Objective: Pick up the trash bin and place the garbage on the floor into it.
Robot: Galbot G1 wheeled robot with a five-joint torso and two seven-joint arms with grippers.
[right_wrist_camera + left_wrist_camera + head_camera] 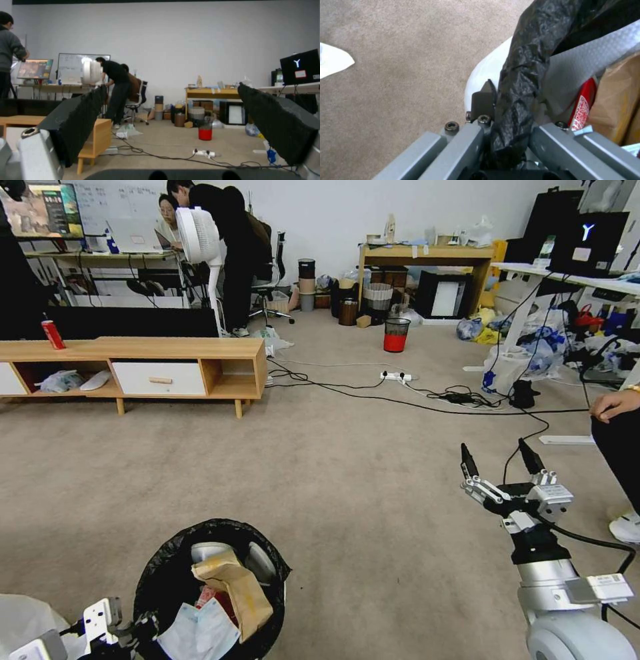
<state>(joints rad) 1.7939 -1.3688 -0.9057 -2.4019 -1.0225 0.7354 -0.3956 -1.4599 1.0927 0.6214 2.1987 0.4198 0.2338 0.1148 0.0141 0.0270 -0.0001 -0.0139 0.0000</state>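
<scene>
Your left hand [506, 130] clamps the trash bin [167, 580] rim | garbage [233, 587] inside | right hand [500, 463] spread wide, empty

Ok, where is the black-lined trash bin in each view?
Head view: trash bin bottom centre-left, left end effector clamped on its near rim.
Left wrist view: its black-lined rim runs up between that end effector's fingers.
Right wrist view: right end effector, open, faces across the room, away from it.
Shared landmark: tan cardboard inside the bin.
</scene>
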